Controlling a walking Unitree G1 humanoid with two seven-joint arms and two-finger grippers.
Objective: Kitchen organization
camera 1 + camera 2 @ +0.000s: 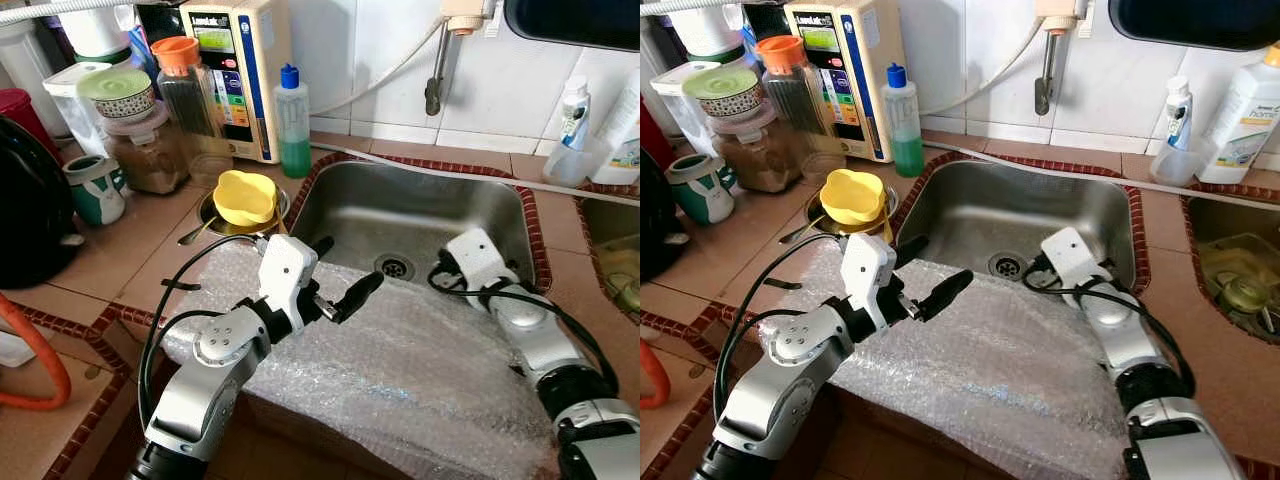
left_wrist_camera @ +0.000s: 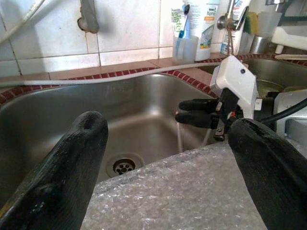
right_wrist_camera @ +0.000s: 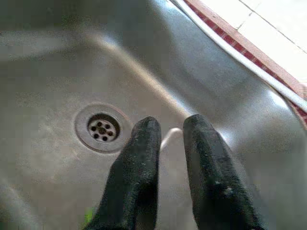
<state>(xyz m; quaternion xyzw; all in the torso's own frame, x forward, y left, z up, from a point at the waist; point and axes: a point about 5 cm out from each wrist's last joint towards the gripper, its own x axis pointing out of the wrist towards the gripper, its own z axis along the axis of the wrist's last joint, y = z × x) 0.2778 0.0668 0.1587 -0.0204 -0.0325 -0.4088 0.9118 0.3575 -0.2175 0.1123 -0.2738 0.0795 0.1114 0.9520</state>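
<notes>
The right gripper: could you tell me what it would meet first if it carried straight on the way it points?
Most likely the steel side wall of the sink; the right gripper points nearly level across the basin, though depth is hard to judge.

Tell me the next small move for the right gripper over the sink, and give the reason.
Probably lower the right gripper a little toward the sink floor. Its fingers are nearly together, pointing nearly level across the sink, and a thin pale object, hard to identify, lies just past the fingertips. The left gripper hovers open over the bubble wrap at the front edge, out of the way.
</notes>
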